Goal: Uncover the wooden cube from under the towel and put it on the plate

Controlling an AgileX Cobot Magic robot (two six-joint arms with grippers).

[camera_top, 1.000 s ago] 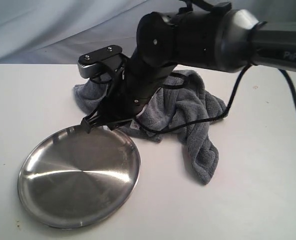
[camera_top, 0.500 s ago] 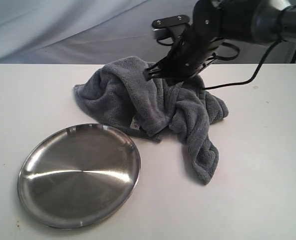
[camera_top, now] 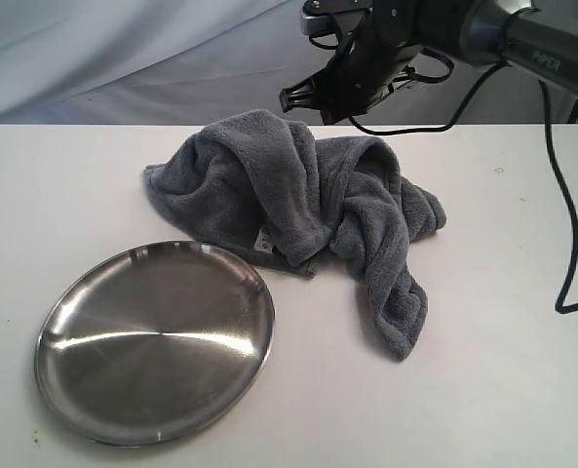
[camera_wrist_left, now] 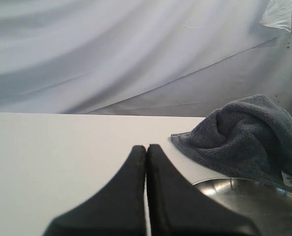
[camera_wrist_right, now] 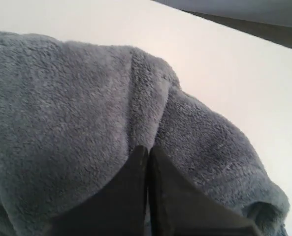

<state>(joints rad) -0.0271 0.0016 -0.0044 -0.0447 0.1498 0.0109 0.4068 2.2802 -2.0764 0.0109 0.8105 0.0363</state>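
Two sets clenched on nothing, left fingers point(camera_wrist_left: 131, 196) and right fingers point(camera_top: 298, 97); the cube is hidden.
Exterior view: I see the right fingers in the air above the grey towel point(camera_top: 298, 210), which lies bunched on the desk point(camera_top: 503, 370) just beside the steel plate point(camera_top: 157, 341); the wooden cube does not show. Left wrist view: left fingers pressed together over the desk, towel and plate beyond. Right wrist view: right fingers pressed together, empty, with the towel's plush beneath.

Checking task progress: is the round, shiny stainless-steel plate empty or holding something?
Empty. The round steel plate shows only bare reflective metal; the dark grey fluffy towel lies bunched beside it.
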